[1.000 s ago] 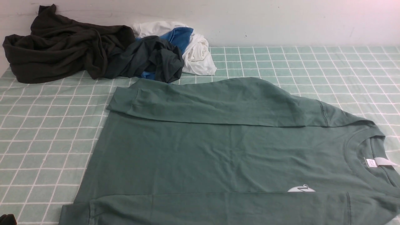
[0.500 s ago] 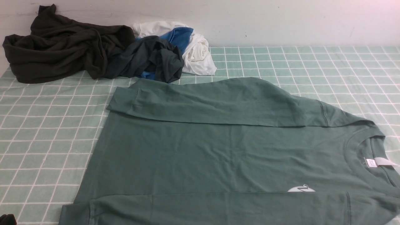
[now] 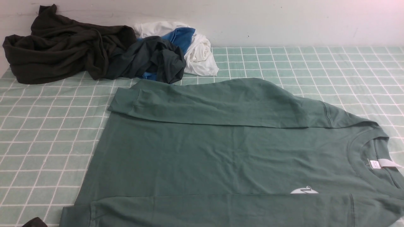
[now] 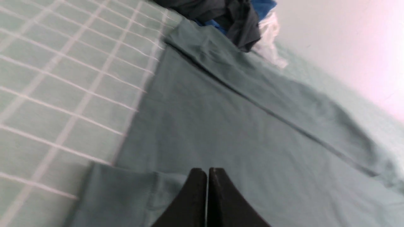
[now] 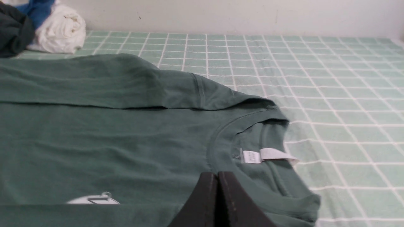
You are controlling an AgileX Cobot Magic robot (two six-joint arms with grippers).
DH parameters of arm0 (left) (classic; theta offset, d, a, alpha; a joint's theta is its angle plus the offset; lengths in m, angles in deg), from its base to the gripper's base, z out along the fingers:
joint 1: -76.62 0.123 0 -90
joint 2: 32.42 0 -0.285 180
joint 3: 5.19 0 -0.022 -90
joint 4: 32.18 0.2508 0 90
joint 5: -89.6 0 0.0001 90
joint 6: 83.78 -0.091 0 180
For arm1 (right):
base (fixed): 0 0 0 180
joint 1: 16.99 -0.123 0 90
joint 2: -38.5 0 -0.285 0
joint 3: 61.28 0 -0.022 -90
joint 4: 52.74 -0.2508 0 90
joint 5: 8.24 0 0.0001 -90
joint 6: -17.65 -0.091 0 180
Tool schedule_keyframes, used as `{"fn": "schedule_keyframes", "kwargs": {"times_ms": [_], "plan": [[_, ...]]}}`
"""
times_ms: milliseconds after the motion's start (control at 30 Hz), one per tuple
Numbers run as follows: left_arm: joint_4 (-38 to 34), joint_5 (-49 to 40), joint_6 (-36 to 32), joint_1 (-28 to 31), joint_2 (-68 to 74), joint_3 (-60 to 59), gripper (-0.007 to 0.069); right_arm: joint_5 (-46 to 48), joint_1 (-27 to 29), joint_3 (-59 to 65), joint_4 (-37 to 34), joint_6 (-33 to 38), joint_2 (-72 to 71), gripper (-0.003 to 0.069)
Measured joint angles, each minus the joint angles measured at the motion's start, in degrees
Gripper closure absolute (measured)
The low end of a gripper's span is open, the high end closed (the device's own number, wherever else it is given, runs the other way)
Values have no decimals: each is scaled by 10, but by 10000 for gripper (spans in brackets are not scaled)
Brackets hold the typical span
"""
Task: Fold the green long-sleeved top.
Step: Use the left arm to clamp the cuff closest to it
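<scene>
The green long-sleeved top (image 3: 221, 151) lies flat on the checked cloth, with its neck and white label (image 3: 383, 164) to the right. The far sleeve (image 3: 205, 101) and the near sleeve (image 3: 205, 209) are folded over the body. The white logo (image 3: 303, 190) peeks out above the near sleeve. My left gripper (image 4: 206, 171) is shut and empty, well above the top (image 4: 236, 119) near the near sleeve's cuff (image 4: 120, 195). Its dark tip shows at the front view's bottom left (image 3: 34, 222). My right gripper (image 5: 217, 175) is shut and empty, above the top (image 5: 110, 138) close to the collar label (image 5: 265, 155).
At the back left lies a pile of clothes: a brownish-black garment (image 3: 63, 47), a dark green-black one (image 3: 151, 60) and a white and blue one (image 3: 195, 50). A white wall stands behind. The checked cloth (image 3: 315, 63) covers the table to the right.
The dark tip of my left gripper has moved right along the front view's bottom edge, towards the near sleeve's cuff. The top has not moved.
</scene>
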Motion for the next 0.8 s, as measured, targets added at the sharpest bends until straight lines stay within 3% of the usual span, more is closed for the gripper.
{"fn": "schedule_keyframes", "kwargs": {"times_ms": [100, 167, 400, 533, 800], "plan": [[-115, 1, 0, 0, 0, 0, 627, 0, 0, 0, -82, -34, 0, 674], [-156, 2, -9, 0, 0, 0, 627, 0, 0, 1, -161, -62, 0, 674], [-189, 15, -30, 0, 0, 0, 627, -6, 0, 1, -423, -109, 0, 674], [-191, 15, -38, 0, 0, 0, 627, -16, 0, 1, -465, -92, 0, 674], [-184, -10, -201, 0, 2, 86, 627, -73, 0, 2, -475, -45, 0, 674]]}}
